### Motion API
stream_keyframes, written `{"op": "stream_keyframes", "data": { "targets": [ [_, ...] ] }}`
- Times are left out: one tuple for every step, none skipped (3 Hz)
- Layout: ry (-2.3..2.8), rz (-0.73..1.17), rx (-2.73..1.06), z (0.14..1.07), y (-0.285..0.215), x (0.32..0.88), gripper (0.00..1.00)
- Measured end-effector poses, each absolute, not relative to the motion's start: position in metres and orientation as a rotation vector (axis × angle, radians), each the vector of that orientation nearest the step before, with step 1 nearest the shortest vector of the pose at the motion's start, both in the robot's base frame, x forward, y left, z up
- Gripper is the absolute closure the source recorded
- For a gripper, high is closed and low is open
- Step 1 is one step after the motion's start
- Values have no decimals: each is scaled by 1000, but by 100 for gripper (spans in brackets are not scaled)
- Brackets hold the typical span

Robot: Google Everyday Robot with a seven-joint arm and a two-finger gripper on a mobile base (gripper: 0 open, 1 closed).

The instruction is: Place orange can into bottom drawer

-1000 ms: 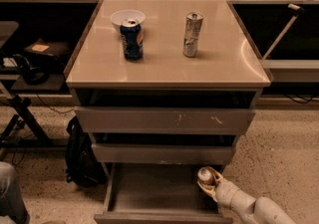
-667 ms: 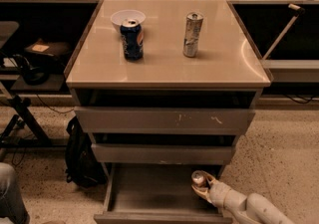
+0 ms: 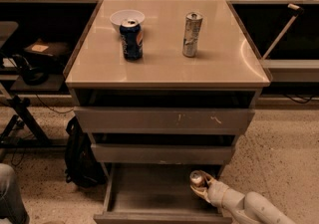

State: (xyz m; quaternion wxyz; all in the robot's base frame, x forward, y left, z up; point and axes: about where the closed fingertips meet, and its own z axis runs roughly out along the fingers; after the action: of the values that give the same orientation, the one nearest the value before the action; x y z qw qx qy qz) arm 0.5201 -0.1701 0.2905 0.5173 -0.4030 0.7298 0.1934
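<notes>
The grey cabinet (image 3: 164,68) is standing with its bottom drawer (image 3: 149,193) pulled open, while the arm (image 3: 251,207) is stretching in from the lower right, its gripper (image 3: 200,188) clasping the orange can (image 3: 197,177) over the drawer's right side.
</notes>
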Motion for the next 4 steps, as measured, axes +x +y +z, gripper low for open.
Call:
{"op": "stream_keyframes", "data": {
  "targets": [
    [1792,490,-990,255,-157,520,100],
    [1809,533,-1040,224,-130,519,100],
    [1810,535,-1039,223,-130,519,100],
    [1857,555,-996,198,-139,522,100]
  ]
}}
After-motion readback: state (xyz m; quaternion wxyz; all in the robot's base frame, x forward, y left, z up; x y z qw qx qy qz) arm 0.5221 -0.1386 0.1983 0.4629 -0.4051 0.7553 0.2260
